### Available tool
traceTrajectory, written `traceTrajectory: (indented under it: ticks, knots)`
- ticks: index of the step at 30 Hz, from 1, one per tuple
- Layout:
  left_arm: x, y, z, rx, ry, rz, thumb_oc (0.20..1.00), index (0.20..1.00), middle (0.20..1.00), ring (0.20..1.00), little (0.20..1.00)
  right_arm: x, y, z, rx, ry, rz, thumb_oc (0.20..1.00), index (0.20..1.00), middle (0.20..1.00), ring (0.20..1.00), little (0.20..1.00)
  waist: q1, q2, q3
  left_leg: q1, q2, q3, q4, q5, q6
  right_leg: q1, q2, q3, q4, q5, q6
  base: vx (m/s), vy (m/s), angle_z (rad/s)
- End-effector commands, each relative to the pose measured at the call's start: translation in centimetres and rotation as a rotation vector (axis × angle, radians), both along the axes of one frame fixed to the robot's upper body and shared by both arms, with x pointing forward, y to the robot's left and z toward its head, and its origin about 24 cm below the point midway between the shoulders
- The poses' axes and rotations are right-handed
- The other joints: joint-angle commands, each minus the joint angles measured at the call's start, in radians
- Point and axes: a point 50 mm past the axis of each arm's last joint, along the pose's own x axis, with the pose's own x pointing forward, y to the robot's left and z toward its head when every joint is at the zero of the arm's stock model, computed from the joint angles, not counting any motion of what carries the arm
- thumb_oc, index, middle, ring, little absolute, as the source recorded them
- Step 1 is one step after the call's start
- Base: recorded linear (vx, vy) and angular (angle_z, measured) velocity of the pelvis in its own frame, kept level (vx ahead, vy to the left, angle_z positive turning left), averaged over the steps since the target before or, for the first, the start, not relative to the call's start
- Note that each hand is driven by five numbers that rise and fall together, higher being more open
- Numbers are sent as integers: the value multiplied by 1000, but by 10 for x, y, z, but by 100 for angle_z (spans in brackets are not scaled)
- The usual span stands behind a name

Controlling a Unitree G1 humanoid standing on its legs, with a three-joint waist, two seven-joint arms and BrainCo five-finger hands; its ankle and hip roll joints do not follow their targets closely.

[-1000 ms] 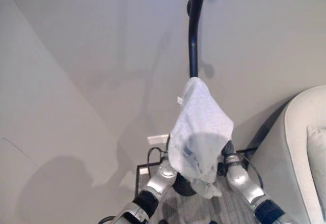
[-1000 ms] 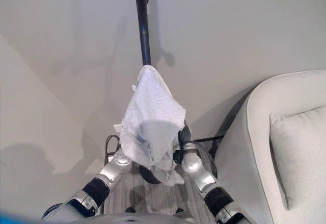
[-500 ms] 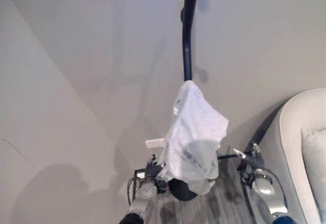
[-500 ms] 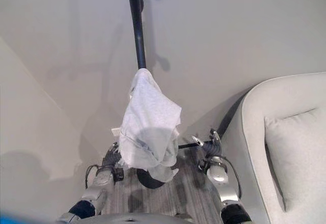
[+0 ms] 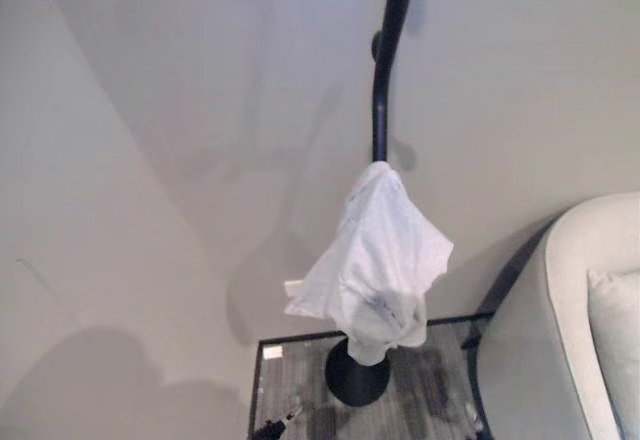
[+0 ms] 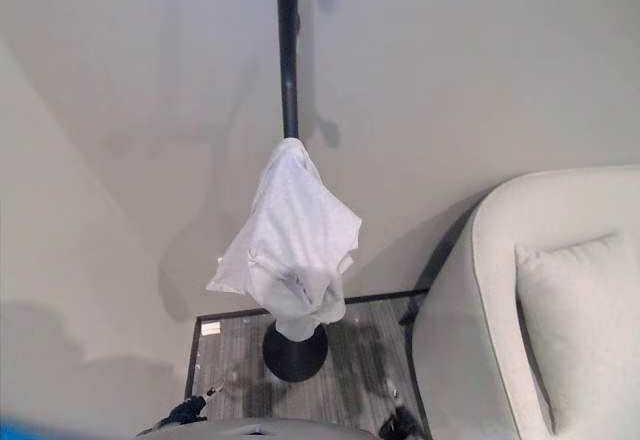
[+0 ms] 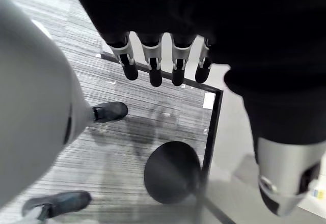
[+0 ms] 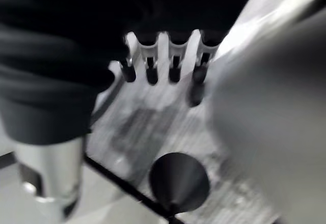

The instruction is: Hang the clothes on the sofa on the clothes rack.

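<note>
Now both off the white garment (image 5: 375, 250): left hand (image 7: 163, 56) and right hand (image 8: 163, 61) withdrawn low, fingers straight, holding nothing; left hanging alone on clothes rack (image 5: 385, 70).

- Left hand (image 7: 168, 40): silver fingers with dark tips, dark ribbed cover, silver thumb.
- Right hand (image 8: 163, 56): same silver fingers, dark tips, dark cover.

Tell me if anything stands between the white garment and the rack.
Nothing does: the white garment already hangs draped on the black clothes rack, above its round base. Both hands are off it.
</note>
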Motion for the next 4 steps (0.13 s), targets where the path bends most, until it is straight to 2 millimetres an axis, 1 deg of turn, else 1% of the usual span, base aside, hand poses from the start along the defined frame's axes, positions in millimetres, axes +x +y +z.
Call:
traceTrajectory:
  ticks: [1,2,4]
  knots:
    - [44,-18,10,-45,-116,-69,1000,1000,1000,1000,1000,31,-16,7,-17,-94,-128,1000,1000,1000,1000,1000,-2,37,25,42,83,-21,13,-8,-80,-17,12,-60,54,3,-21,-7,2,12]
    - [44,-18,10,-45,-116,-69,1000,1000,1000,1000,1000,31,-16,7,-18,-94,-128,1000,1000,1000,1000,1000,-1,37,25,42,83,-20,13,-8,-80,-17,12,-60,54,3,-21,-9,-5,13]
    - [43,-17,10,-39,-108,-89,1000,1000,1000,1000,1000,33,-23,8,-50,-89,-101,1000,1000,1000,1000,1000,-5,37,25,41,84,-19,13,-8,-79,-18,13,-57,54,4,-21,-3,-2,3]
